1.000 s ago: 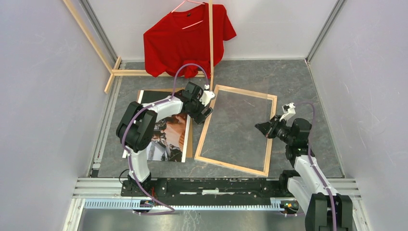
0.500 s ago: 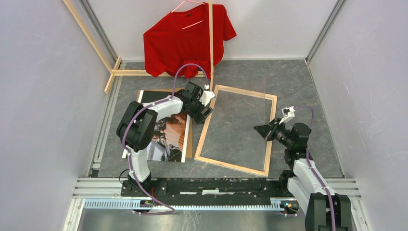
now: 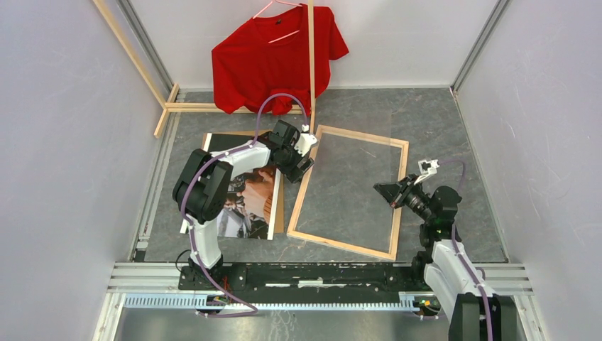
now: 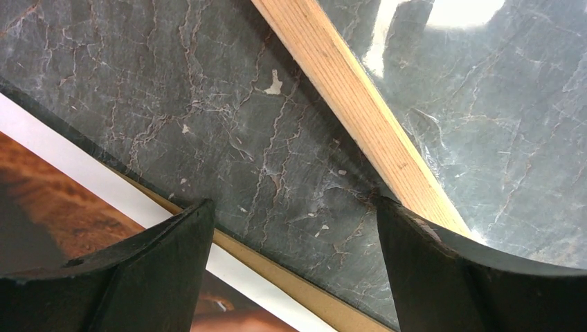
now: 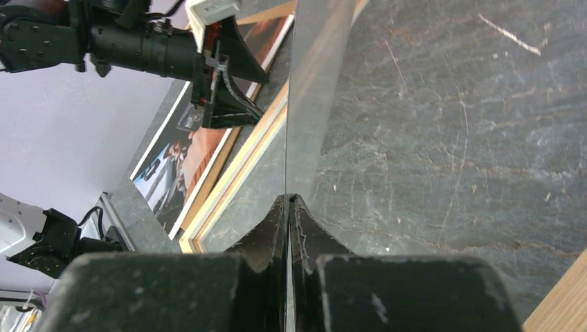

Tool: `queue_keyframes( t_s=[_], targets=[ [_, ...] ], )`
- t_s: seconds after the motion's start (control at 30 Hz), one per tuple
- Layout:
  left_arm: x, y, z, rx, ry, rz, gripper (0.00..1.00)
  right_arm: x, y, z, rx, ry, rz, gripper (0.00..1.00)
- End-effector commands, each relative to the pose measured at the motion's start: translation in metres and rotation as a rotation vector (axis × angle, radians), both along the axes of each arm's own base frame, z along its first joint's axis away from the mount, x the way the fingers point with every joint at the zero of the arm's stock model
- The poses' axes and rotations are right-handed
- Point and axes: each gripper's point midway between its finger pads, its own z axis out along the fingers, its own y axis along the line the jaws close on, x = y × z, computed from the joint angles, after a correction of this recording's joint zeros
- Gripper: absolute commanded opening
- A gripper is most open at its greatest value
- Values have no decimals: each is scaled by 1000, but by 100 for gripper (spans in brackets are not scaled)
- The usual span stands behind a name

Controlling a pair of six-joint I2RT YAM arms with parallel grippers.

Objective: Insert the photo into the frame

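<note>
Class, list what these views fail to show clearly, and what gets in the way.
1. Top view: the left arm covers part of the photo; its faces are too small.
2. Left wrist view: the frame is cut off by the edges; one bar shows.
3. Right wrist view: the clear pane in the right gripper is edge-on, its extent unclear.

Grey marbled floor [image 3: 440, 121], pale lilac walls [image 3: 64, 142]

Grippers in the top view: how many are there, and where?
2. The left gripper, open, hangs between the large printed paper photo and the pale rectangular wooden frame. The right gripper, shut on a thin clear sheet, is near the frame's right rail.
</note>
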Motion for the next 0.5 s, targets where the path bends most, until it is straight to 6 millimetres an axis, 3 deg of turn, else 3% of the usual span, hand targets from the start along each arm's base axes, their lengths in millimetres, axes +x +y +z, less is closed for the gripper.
queue_keyframes(
  t_s=[0.0, 0.07, 0.13, 0.47],
  targets=[
    [-1, -5, -4, -17, 26, -17, 92, 0, 0, -17, -12, 63, 4, 6],
    [-2, -5, -5, -17, 27, -18, 92, 0, -1, -25, -15, 94, -8, 6],
    [-2, -4, -6, -15, 30, -18, 92, -1, 2, -19, 17, 72, 1, 5],
    [-3, -8, -1, -55, 51, -16, 89, -10, 8, 48, 147, -139, 22, 1]
  ],
)
